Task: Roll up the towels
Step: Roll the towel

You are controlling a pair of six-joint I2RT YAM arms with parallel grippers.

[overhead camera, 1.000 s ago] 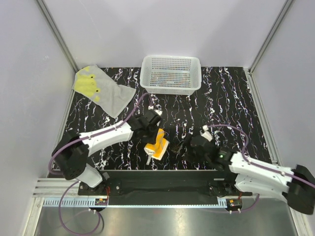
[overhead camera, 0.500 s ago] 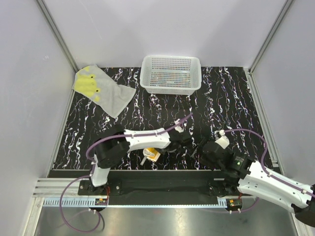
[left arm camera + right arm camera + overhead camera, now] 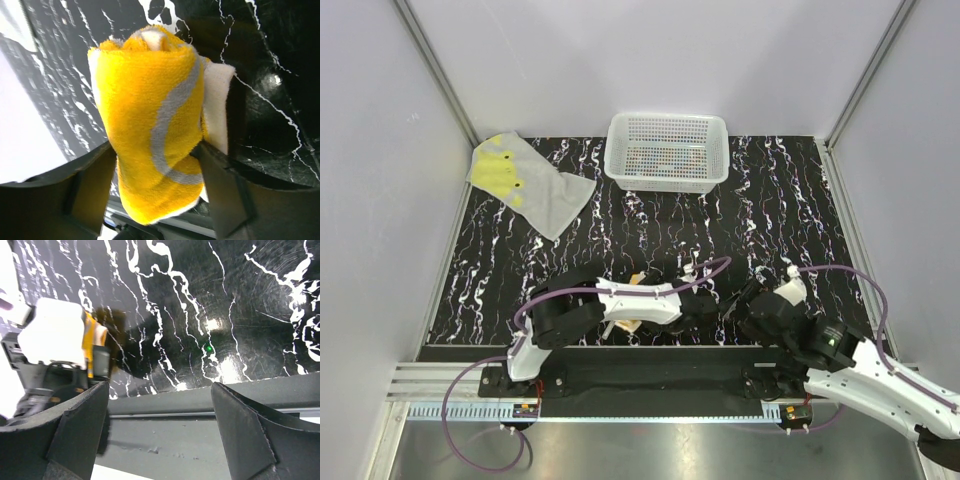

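Over the black marbled desk [image 3: 770, 200] my left hand [image 3: 157, 165] opens around the orange towel [image 3: 145, 110], while my right hand [image 3: 160, 407] hangs spread apart, empty.

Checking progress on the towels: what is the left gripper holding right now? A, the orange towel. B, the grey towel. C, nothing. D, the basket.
C: nothing; the orange towel, rolled, sits between the left gripper's open fingers, while the grey towel lies spread out at the far left.
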